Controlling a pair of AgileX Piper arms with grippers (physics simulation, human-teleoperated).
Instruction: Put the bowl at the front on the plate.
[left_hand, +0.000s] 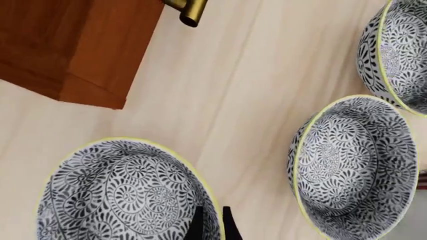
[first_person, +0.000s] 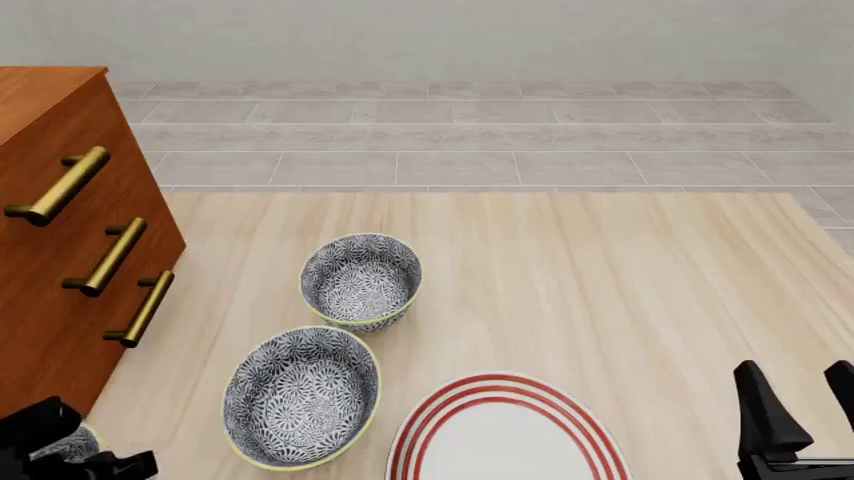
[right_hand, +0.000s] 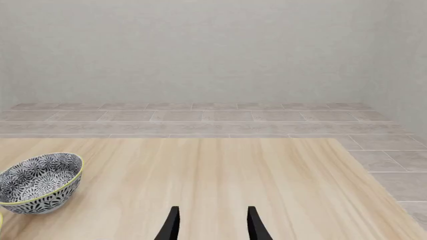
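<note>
The bowl (left_hand: 123, 192) at the front, blue-grey floral with a yellow-green rim, lies closest to my left gripper (left_hand: 212, 225). The two fingers stand close together, one inside and one outside its rim, pinching it. In the front view only a sliver of this bowl (first_person: 67, 443) shows at the bottom left corner, under the left gripper (first_person: 83, 455). The plate (first_person: 507, 440), white with red rings, lies at the front centre with nothing on it. My right gripper (first_person: 807, 415) hangs open right of the plate, holding nothing; the right wrist view shows it (right_hand: 212, 222) above bare table.
Two look-alike bowls stand on the table: a middle one (first_person: 302, 396) left of the plate and a far one (first_person: 360, 281) behind it. A wooden drawer cabinet (first_person: 60, 250) with brass handles (first_person: 56, 186) fills the left side. The table's back edge meets a tiled floor.
</note>
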